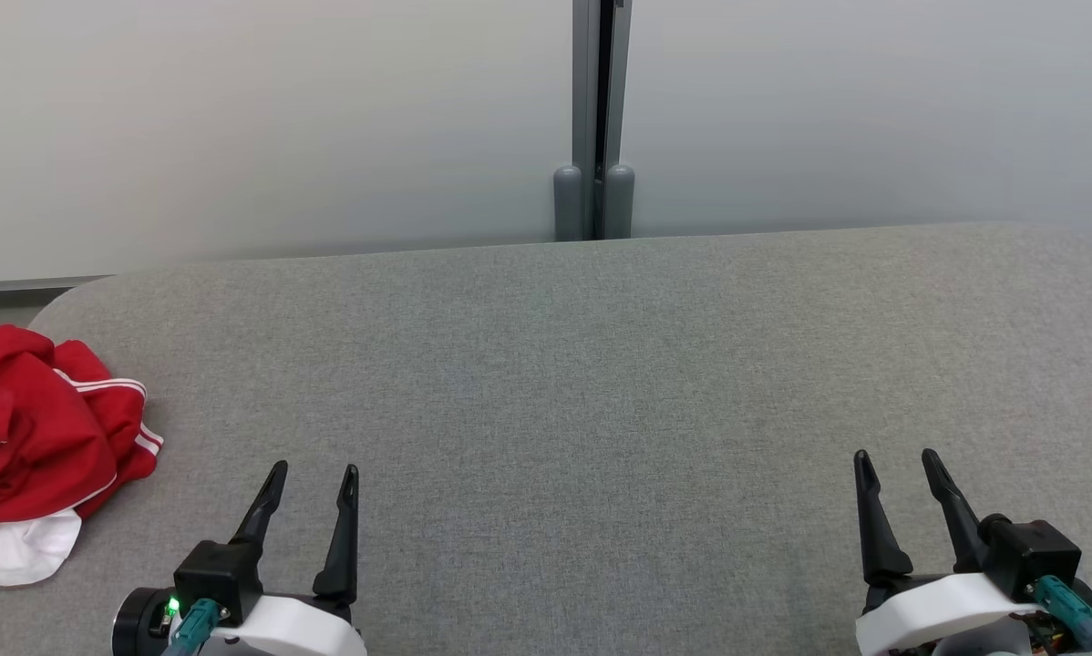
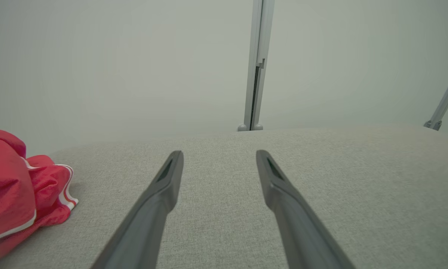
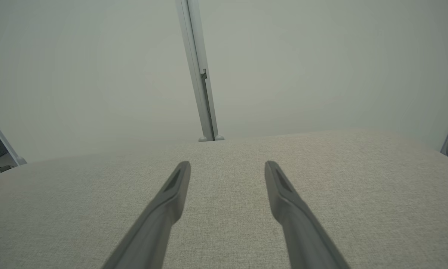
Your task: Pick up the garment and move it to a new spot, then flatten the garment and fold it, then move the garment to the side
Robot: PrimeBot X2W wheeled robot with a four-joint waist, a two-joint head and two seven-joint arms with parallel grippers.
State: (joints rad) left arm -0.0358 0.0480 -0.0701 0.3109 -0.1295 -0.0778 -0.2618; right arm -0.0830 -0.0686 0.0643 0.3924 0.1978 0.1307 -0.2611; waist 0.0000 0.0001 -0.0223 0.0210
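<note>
The garment [image 1: 40, 437] is red with white stripes and a white part, crumpled in a heap at the far left edge of the grey table [image 1: 601, 364]. In the left wrist view the garment [image 2: 18, 194] lies left of my fingers. My left gripper [image 1: 314, 472] hovers open at the lower left, a little right of the heap and apart from it, with nothing between its fingers [image 2: 160, 194]. Over the lower right of the table my right gripper [image 1: 895, 457] stands open and empty, its fingers [image 3: 171, 194] pointing at bare cloth.
A pale wall with a grey vertical post [image 1: 596, 118] runs behind the table's far edge. The table corners are rounded. A slanted metal strut [image 2: 444, 101] shows at the right in the left wrist view.
</note>
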